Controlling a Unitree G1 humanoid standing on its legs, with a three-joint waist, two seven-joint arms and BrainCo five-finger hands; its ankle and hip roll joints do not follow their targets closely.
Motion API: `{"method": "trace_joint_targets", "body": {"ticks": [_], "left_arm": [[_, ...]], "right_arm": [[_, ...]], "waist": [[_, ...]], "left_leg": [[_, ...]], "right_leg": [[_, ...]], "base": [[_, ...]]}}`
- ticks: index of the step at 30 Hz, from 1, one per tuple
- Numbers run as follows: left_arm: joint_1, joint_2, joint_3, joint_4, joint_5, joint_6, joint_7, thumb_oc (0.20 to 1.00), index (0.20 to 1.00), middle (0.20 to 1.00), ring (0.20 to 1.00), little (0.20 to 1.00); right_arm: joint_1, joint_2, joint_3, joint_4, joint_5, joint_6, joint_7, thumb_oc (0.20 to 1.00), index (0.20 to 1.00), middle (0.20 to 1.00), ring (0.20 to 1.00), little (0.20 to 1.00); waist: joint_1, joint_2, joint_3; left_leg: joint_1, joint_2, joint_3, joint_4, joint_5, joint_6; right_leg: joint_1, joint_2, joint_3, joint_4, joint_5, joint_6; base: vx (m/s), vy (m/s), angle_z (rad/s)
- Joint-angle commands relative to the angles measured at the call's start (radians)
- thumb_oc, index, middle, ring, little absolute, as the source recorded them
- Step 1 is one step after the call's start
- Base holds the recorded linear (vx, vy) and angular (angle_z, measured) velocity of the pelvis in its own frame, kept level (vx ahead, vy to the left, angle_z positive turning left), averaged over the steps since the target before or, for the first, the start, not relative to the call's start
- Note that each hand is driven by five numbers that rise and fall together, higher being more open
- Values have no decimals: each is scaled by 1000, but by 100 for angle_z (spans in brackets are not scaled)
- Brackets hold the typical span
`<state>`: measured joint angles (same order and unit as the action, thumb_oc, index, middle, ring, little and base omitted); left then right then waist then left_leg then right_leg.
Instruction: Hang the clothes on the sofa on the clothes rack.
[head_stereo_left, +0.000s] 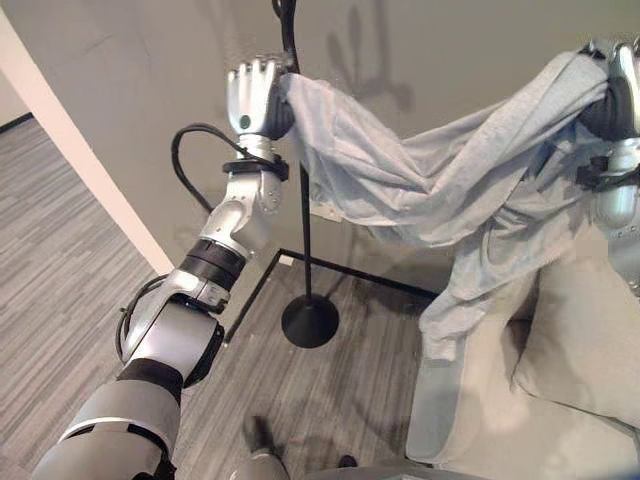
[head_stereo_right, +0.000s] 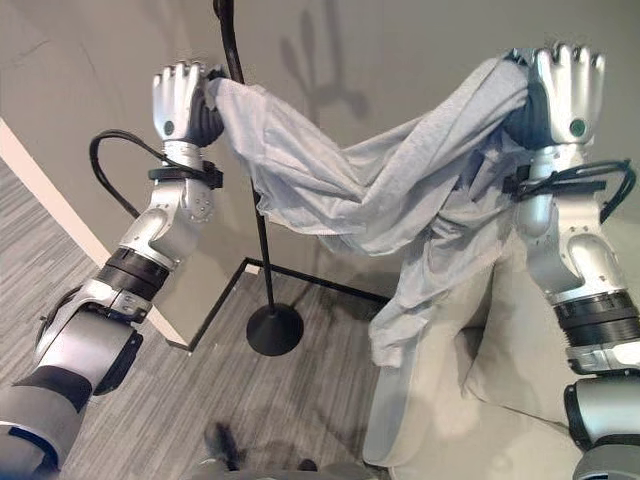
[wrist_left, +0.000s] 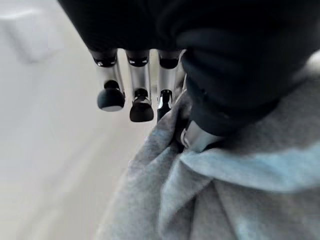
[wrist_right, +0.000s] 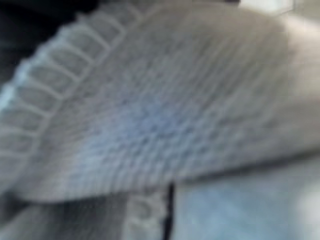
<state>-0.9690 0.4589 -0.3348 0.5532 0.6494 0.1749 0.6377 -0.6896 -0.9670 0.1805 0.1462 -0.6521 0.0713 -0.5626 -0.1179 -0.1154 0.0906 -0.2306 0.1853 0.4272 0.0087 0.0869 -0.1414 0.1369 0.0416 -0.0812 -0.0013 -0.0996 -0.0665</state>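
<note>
A light grey garment (head_stereo_right: 390, 190) hangs stretched between my two raised hands, and its lower part droops over the sofa's arm (head_stereo_right: 400, 400). My left hand (head_stereo_right: 180, 100) is shut on one end, right beside the black pole of the clothes rack (head_stereo_right: 262, 240). In the left wrist view the thumb (wrist_left: 200, 140) pinches the cloth (wrist_left: 225, 200), with the fingers (wrist_left: 141, 107) curled just above it. My right hand (head_stereo_right: 565, 85) is shut on the other end, high over the sofa. Grey knit cloth (wrist_right: 160, 125) lies close against the right wrist view.
The rack's round black base (head_stereo_left: 310, 320) stands on the wood-pattern floor by the grey wall (head_stereo_left: 150, 60). A light grey sofa (head_stereo_left: 470, 430) with a cushion (head_stereo_left: 585, 340) lies at lower right. A thin black frame (head_stereo_left: 350, 272) runs along the floor behind the base.
</note>
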Motion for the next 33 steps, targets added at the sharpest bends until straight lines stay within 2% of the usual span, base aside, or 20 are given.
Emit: {"method": "trace_joint_targets", "body": {"ticks": [1, 2, 3, 4, 5, 6, 8, 9, 10, 11, 12, 14, 15, 16, 18, 19, 24, 29, 31, 33], "left_arm": [[12, 66, 103, -95, 43, 17, 65, 200, 200, 200, 200, 200], [30, 83, 127, -117, 49, 24, 76, 200, 200, 200, 200, 200], [42, 118, 156, -136, 55, 43, 100, 200, 200, 200, 200, 200], [44, 135, 161, -143, 61, 52, 103, 200, 200, 200, 200, 200], [47, 140, 168, -149, 62, 55, 101, 200, 200, 200, 200, 200], [38, 173, 177, -167, 75, 73, 115, 200, 200, 200, 200, 200], [31, 188, 186, -181, 83, 81, 113, 200, 200, 200, 200, 200], [28, 206, 199, -174, 95, 93, 109, 200, 200, 200, 200, 200], [27, 208, 202, -175, 96, 94, 107, 200, 200, 200, 200, 200], [19, 211, 202, -168, 103, 95, 106, 200, 200, 200, 200, 200], [11, 208, 190, -159, 109, 79, 112, 200, 200, 200, 200, 200], [3, 205, 159, -127, 114, 61, 107, 200, 200, 200, 200, 200], [-2, 203, 155, -123, 113, 61, 107, 200, 200, 200, 200, 200], [22, 207, 139, -86, 137, 62, 85, 200, 200, 200, 200, 200], [33, 198, 141, -103, 136, 56, 67, 200, 200, 200, 200, 200], [68, 188, 161, -108, 126, 45, 62, 200, 200, 200, 200, 200], [211, 165, 194, -184, 140, 11, 35, 200, 200, 200, 200, 200], [366, 134, 223, -298, 161, -39, 10, 200, 200, 200, 200, 200], [395, 125, 227, -319, 164, -49, 7, 200, 200, 200, 200, 200], [475, 100, 222, -381, 178, -81, -7, 200, 200, 200, 200, 200]], "right_arm": [[-38, -57, -92, -96, -72, 37, -43, 200, 200, 200, 200, 200], [-36, -56, -104, -110, -88, 44, -48, 200, 200, 200, 200, 200], [-68, -50, -101, -107, -108, 67, -54, 200, 200, 200, 200, 200], [-84, -50, -95, -106, -119, 76, -53, 200, 200, 200, 200, 200], [-98, -46, -85, -104, -122, 80, -51, 200, 200, 200, 200, 200], [-139, -56, -79, -102, -135, 103, -55, 200, 200, 200, 200, 200], [-164, -48, -77, -96, -137, 123, -61, 200, 200, 200, 200, 200], [-184, -53, -85, -86, -143, 134, -67, 200, 200, 200, 200, 200], [-190, -53, -82, -85, -143, 135, -67, 200, 200, 200, 200, 200], [-203, -63, -86, -82, -144, 135, -68, 200, 200, 200, 200, 200], [-191, -102, -108, -61, -123, 137, -74, 200, 200, 200, 200, 200], [-166, -166, -120, -28, -103, 135, -81, 200, 200, 200, 200, 200], [-165, -168, -122, -25, -101, 134, -82, 200, 200, 200, 200, 200], [-109, -221, -147, -12, -111, 134, -70, 200, 200, 200, 200, 200], [-51, -207, -172, -19, -112, 127, -61, 200, 200, 200, 200, 200], [10, -203, -194, -26, -113, 123, -60, 200, 200, 200, 200, 200], [239, -157, -306, -68, -110, 78, -31, 200, 200, 200, 200, 200], [486, -19, -418, -138, -104, 41, -6, 200, 200, 200, 200, 200], [518, 9, -425, -142, -103, 34, -8, 200, 200, 200, 200, 200], [588, 91, -413, -149, -97, 10, -6, 200, 200, 200, 200, 200]], "waist": [[26, 8, -81], [37, 2, -93], [65, -3, -112], [72, 0, -112], [72, -2, -109], [66, 10, -101], [57, 25, -88], [45, 43, -78], [43, 43, -75], [32, 51, -70], [-7, 69, -62], [-38, 71, -67], [-37, 74, -68], [-58, 74, -85], [-51, 71, -97], [-45, 70, -107], [-34, 74, -133], [-27, 75, -128], [-25, 74, -127], [-21, 74, -119]], "left_leg": [[29, -25, 23, 20, 69, 38], [43, -49, 33, 12, 56, 51], [84, -82, 71, -1, 33, 80], [108, -100, 79, -6, 17, 96], [112, -112, 88, -15, 14, 107], [173, -144, 105, -30, -13, 136], [213, -162, 108, -51, -31, 157], [274, -177, 105, -65, -57, 167], [278, -181, 104, -71, -59, 168], [301, -186, 86, -81, -63, 162], [332, -194, 38, -92, -68, 147], [337, -172, 22, -94, -65, 128], [334, -169, 21, -94, -63, 128], [335, -165, -14, -96, -77, 118], [340, -165, -21, -96, -81, 119], [341, -168, -27, -96, -84, 116], [336, -163, -51, -96, -82, 113], [334, -159, -75, -96, -88, 115], [337, -159, -78, -96, -91, 116], [338, -162, -85, -96, -94, 122]], "right_leg": [[132, -59, -52, 81, -81, 133], [127, -77, -57, 123, -57, 148], [95, -118, -112, 253, 32, 207], [65, -146, -130, 341, 90, 240], [45, -161, -119, 376, 83, 254], [-49, -212, -142, 578, 219, 310], [-114, -241, -142, 679, 242, 316], [-187, -280, -164, 682, 210, 306], [-187, -283, -164, 688, 203, 304], [-219, -287, -167, 656, 160, 288], [-272, -273, -124, 527, 107, 257], [-263, -272, -94, 286, 135, 249], [-254, -267, -99, 262, 149, 249], [-212, -260, -52, 122, 162, 258], [-186, -261, -67, 100, 166, 257], [-169, -260, -82, 81, 192, 264], [-111, -245, -139, 21, 194, 257], [-99, -239, -165, 35, 171, 246], [-97, -240, -168, 40, 166, 246], [-101, -243, -173, 58, 165, 246]], "base": [[270, 42, -50], [533, 72, -53], [495, 92, -56], [338, 116, -84], [258, 168, -101], [237, 199, -87], [216, 151, -19], [138, 70, 30], [248, 37, 30], [260, -114, 55], [272, -220, 52], [140, -231, 65], [151, -151, 127], [176, -103, 119], [166, -100, 127], [138, -95, 116], [101, -79, 38], [40, -35, 10], [6, -8, 6], [-14, 4, 10]]}}
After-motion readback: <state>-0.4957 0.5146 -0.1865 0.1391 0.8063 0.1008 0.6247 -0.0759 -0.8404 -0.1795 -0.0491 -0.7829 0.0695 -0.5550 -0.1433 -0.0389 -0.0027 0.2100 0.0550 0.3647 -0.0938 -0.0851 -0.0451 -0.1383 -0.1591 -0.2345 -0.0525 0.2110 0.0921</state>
